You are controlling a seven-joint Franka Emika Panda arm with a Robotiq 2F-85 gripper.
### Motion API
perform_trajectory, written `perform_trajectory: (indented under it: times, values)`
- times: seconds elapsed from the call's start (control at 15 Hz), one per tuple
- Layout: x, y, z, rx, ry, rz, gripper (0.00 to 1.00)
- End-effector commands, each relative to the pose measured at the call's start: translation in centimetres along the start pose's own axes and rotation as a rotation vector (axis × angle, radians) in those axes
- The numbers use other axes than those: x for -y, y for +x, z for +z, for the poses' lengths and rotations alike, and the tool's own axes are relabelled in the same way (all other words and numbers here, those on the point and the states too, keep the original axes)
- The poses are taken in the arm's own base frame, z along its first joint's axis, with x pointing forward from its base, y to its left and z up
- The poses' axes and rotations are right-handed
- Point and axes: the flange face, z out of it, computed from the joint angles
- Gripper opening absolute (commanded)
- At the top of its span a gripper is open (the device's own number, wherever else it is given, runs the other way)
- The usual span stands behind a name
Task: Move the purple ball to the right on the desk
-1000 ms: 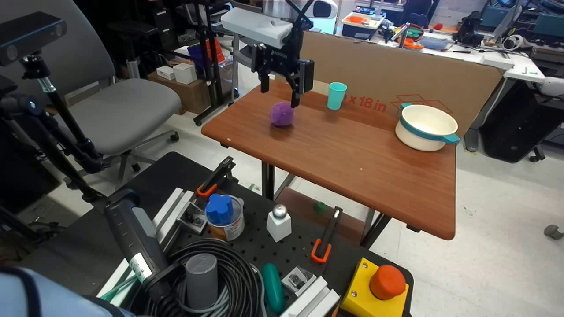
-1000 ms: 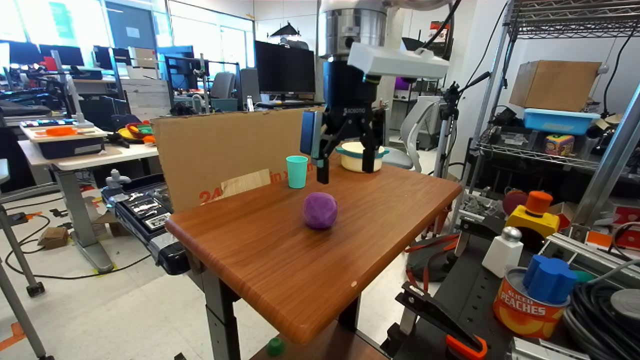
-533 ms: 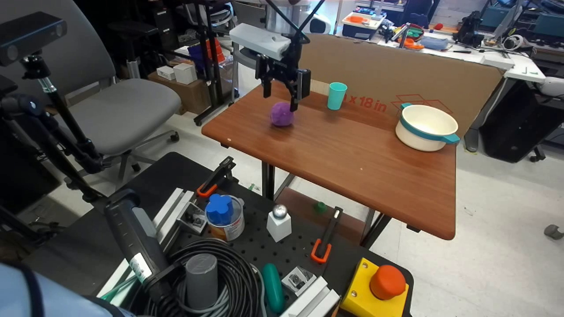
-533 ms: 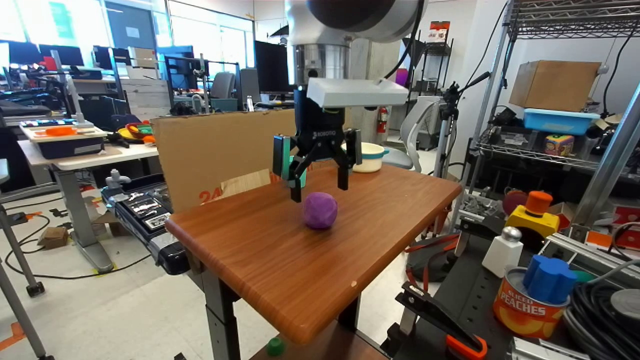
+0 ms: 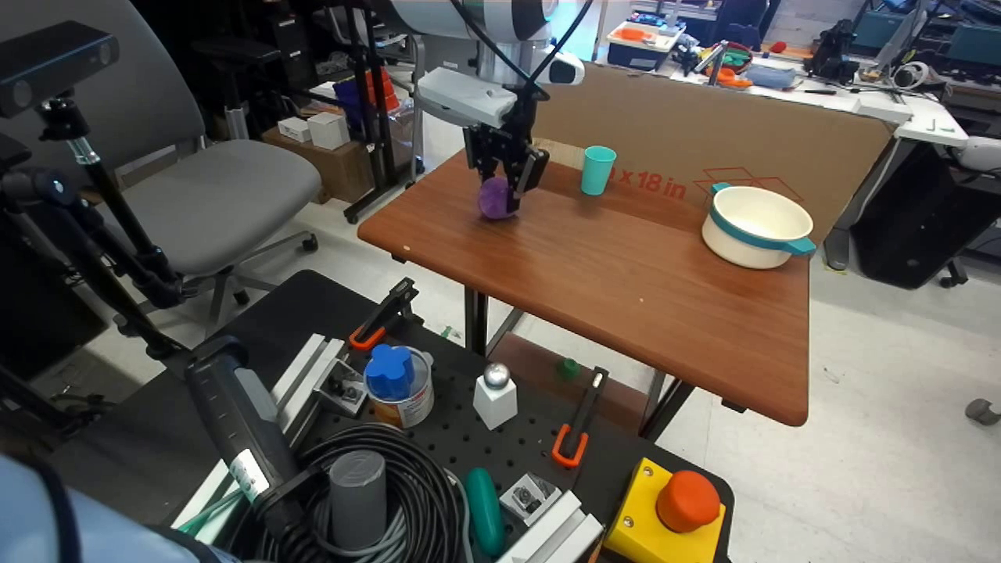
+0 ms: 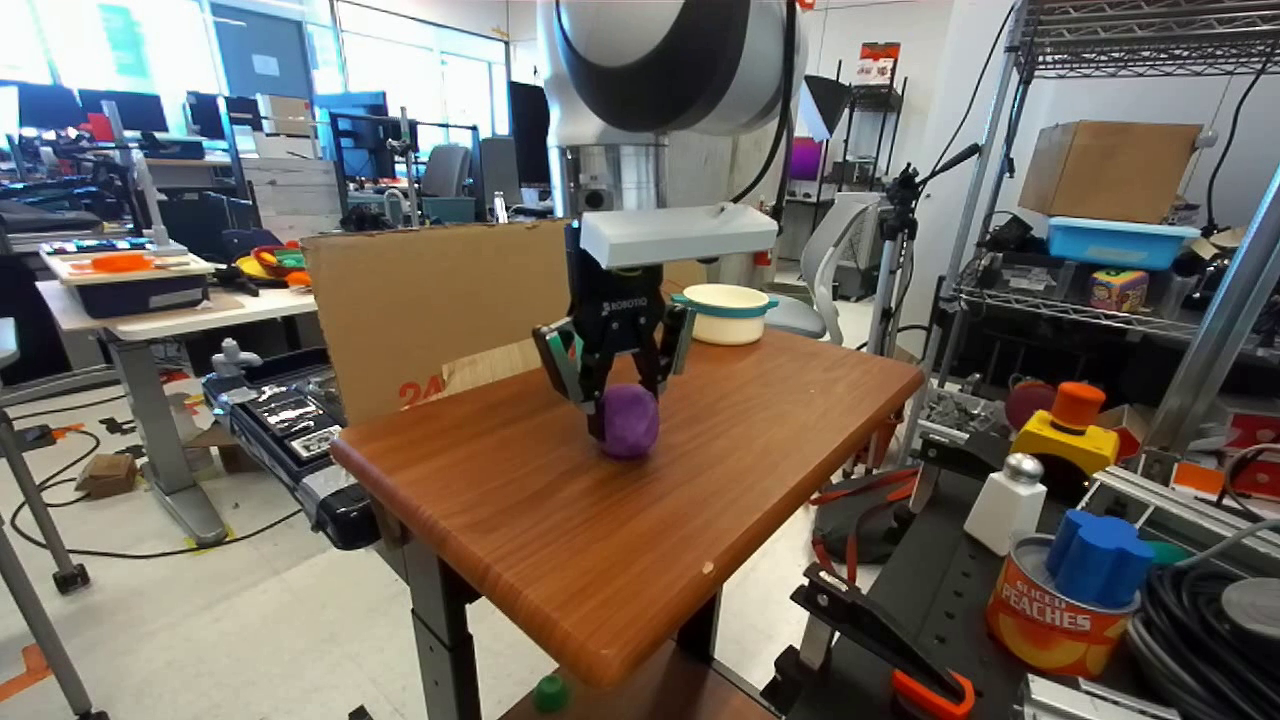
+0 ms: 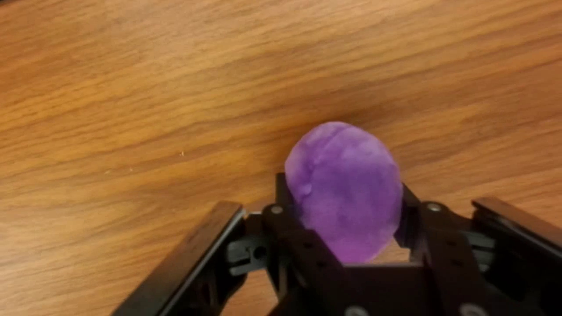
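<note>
Change vs. half a second ago: gripper (image 7: pixel 344 202) has come down and its fingers (image 7: pixel 410 210), then spread wide over the purple ball (image 6: pixel 632 425), have drawn in. Ball shifted very slightly; teal cup (image 5: pixel 598 170) and white bowl (image 5: pixel 751 238) unmoved in an exterior view.

Fingers: closed in on the ball, one against each side, still closing; contact on both flanks seen in wrist view.

Position, ref. teal cup: in an exterior view, ball left of the cup and nearer the camera, apart from it; bowl well to the cup's right. Ball at the surface of the desk (image 5: pixel 626 258); cannot tell whether its underside touches.

Orientation: near-round, so pointing direction cannot be told. In wrist view slightly longer than wide, long axis crosswise to the line joining the fingertips, leaning a little; a crease runs down its upper-left side.
</note>
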Motion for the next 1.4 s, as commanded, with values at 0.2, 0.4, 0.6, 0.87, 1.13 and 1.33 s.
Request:
perform_trajectory:
  times: [0.2, 0.4, 0.6, 0.87, 1.13, 1.33]
  values:
    - [-3.8, -1.2, -5.0, -0.015, 0.035, 0.072, 0.13]
    - [-8.6, -2.3, -7.0, 0.017, 0.045, 0.178, 0.02]
    - [-14.9, -2.6, -8.4, 0.052, 0.07, 0.315, 0.06]
    - [-23.7, -1.5, -9.2, 0.082, 0.126, 0.49, 0.06]
    - [-29.6, 0.6, -8.6, 0.074, 0.196, 0.628, 0.06]
    - [-31.4, 2.1, -7.3, 0.057, 0.234, 0.711, 0.06]
